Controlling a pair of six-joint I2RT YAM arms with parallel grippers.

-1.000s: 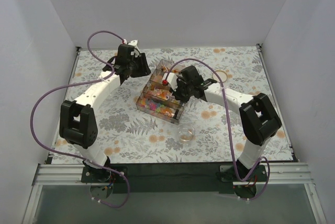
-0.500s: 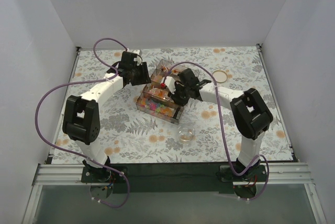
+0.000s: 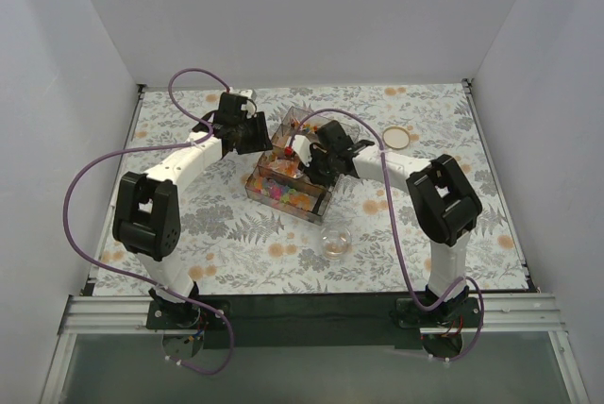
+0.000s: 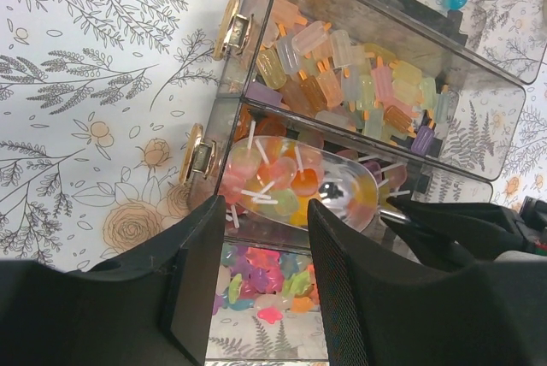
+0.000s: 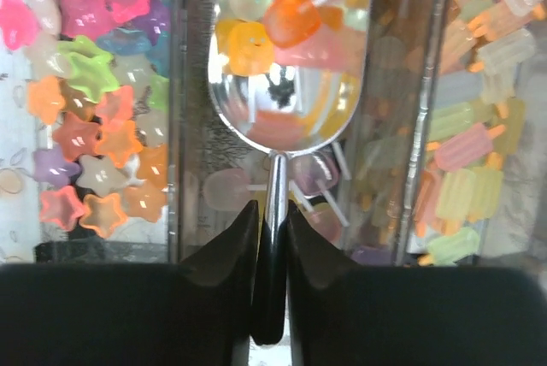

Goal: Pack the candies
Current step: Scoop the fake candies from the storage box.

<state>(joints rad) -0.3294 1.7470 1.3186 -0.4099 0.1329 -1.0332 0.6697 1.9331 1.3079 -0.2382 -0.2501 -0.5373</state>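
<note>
I was mid-scoop. The right gripper (image 5: 272,238) was clamped on the handle of the metal scoop (image 5: 286,84), its bowl loaded with candies (image 5: 291,15) over the middle compartment of the clear box (image 4: 256,75). The left gripper (image 4: 265,221) hung beside the box, jaws apart, holding nothing. Next, I judged, came a level lift toward the small cup (image 3: 335,240) without spilling.
</note>
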